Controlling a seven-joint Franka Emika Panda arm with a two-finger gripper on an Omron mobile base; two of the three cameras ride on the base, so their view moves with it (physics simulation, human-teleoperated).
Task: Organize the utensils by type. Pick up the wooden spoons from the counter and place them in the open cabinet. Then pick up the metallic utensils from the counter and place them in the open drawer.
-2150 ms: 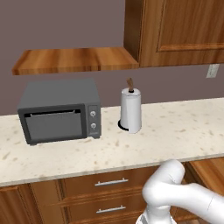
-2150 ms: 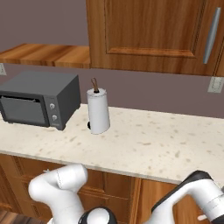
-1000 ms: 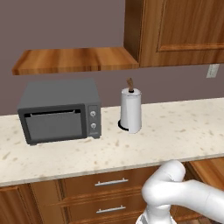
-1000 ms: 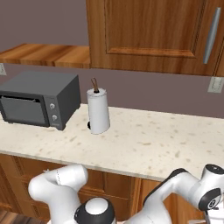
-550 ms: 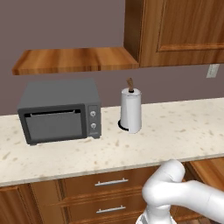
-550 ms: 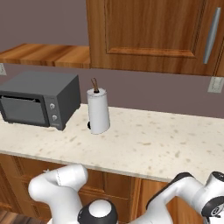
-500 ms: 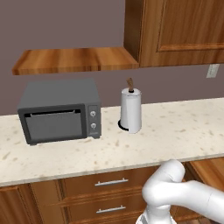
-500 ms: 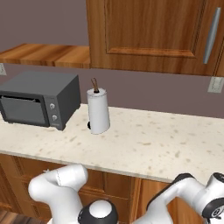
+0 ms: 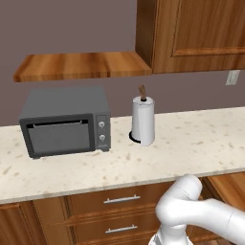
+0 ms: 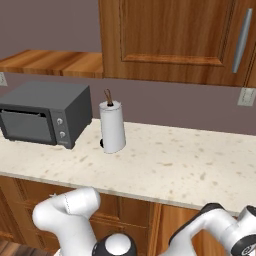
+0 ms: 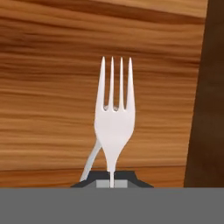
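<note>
Three views, taken in turn.

Left base view: the table (image 9: 201, 139) runs across the middle of the frame, with a microwave (image 9: 64, 122) at left and a paper towel roll (image 9: 143, 121) near centre. A wooden shelf (image 9: 81, 66) sits upper left, a closed wall cabinet (image 9: 196, 33) upper right. Base drawers (image 9: 119, 201) with silver handles line the lower frame. The white arm (image 9: 196, 215) folds down at lower right, below table level.

Right base view: same table (image 10: 170, 165), microwave (image 10: 45, 112) at left, paper towel roll (image 10: 112, 127) left of centre, wall cabinet (image 10: 170, 35) across the top. The arm (image 10: 70, 215) bends low along the bottom edge.

Hand view: the end effector (image 11: 111, 180), at bottom centre, is pinched tight on the thin handle of a silver fork (image 11: 113, 118). The tines point to the top of the frame. A second thin silver strip (image 11: 92, 158) slants down left of the handle; cannot tell what it is. Behind lies a wood-grain surface (image 11: 48, 87), likely the drawer or a cabinet face, with a darker wood strip (image 11: 210, 96) at right.

Risks, as judged:
- The hold is on a slim handle near the fork's head, so the fork could pivot or slip on any quick swing.
- Letting go before it is over the drawer would drop it to the floor.
- The long tines could catch the wood ahead.
</note>
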